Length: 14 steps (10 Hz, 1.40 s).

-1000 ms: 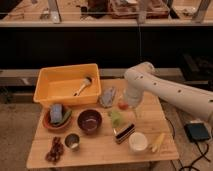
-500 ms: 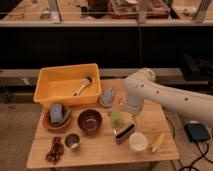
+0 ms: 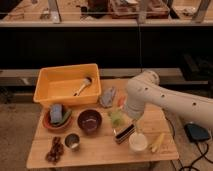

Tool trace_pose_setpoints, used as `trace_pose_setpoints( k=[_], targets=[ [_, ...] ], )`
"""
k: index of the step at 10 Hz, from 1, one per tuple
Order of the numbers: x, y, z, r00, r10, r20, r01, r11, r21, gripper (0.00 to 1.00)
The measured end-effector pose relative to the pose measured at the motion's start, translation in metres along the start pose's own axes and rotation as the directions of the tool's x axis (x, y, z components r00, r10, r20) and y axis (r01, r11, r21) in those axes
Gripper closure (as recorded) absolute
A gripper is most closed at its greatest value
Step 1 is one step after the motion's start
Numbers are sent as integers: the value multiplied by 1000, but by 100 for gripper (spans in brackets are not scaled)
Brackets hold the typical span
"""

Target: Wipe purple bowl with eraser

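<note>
Logged gripper [image 3: 134,125] raised over right half of table [image 3: 100,156], above the eraser [image 3: 123,133]. Cannot tell whether open or closed, nor whether touching eraser. Found eraser lying flat and slanted, dark with a paler stripe, between purple bowl [image 3: 90,121] and white cup [image 3: 138,143]. Noted purple bowl upright, glossy inside, left of eraser and apart from it.
</note>
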Motion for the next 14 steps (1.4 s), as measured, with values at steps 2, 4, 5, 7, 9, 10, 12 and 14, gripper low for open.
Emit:
trace_pose_setpoints(
  k=[2,4,5,7,9,10,12,14],
  targets=[
    [-11,14,24,1000,19,19,-18,1000,-15,47],
    [-13,14,50,999,32,19,-31,999,-29,52],
    [-12,16,61,999,41,20,-40,998,-39,52],
    [-10,13,75,999,50,10,-49,998,-42,52],
    [-9,7,80,999,49,0,-49,998,-38,52],
    [-8,7,81,999,52,-9,-52,998,-37,52],
    [-4,6,78,997,68,-32,-68,997,-26,52],
    [7,14,63,993,96,-67,-97,995,-6,52]
  ],
)
